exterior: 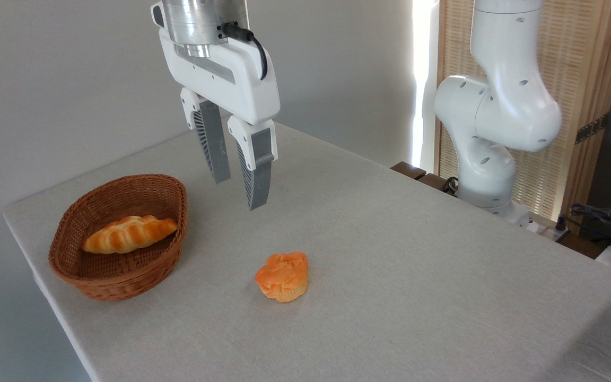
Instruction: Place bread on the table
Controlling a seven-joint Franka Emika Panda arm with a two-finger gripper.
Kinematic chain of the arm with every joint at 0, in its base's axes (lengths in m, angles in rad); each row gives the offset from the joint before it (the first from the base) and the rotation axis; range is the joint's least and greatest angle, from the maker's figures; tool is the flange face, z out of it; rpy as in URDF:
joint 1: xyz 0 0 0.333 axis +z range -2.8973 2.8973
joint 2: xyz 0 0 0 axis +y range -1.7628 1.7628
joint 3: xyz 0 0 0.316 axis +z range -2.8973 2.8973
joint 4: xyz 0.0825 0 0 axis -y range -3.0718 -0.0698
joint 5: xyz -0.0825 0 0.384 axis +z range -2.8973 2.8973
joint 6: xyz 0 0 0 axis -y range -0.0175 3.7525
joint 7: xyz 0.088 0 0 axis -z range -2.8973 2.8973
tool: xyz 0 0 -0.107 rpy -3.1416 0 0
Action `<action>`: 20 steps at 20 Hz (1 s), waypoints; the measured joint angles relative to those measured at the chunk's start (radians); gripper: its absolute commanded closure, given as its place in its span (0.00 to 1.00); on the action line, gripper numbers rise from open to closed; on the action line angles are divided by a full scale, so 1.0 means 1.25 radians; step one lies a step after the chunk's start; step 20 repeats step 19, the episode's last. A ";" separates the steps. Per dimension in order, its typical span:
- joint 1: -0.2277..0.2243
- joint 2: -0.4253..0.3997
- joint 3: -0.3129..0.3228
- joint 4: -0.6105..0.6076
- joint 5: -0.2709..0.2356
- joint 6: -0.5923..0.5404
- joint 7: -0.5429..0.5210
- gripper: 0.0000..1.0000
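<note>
The bread (282, 276), a small round orange-golden bun with a swirled top, sits upright on the table (390, 265), a large surface under light grey-beige cloth. My gripper (239, 193) hangs well above the table, up and to the left of the bun, between it and the basket. Its two grey fingers point down, spread apart, with nothing between them.
A brown wicker basket (72, 265) stands at the left near the table's edge, holding a longer ridged golden loaf (128, 234). The arm's white base (488, 159) rises at the back right. Cables and small gear (608, 217) lie off the table's far right corner.
</note>
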 measured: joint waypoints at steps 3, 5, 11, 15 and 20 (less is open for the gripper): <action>0.000 0.003 -0.025 0.000 0.042 0.000 -0.001 0.00; 0.000 0.004 -0.027 0.000 0.043 0.000 -0.001 0.00; 0.003 0.004 -0.021 0.000 0.019 -0.002 -0.001 0.00; 0.007 0.004 -0.012 0.001 0.004 -0.004 -0.002 0.00; 0.009 0.004 -0.011 0.001 -0.004 -0.005 -0.004 0.00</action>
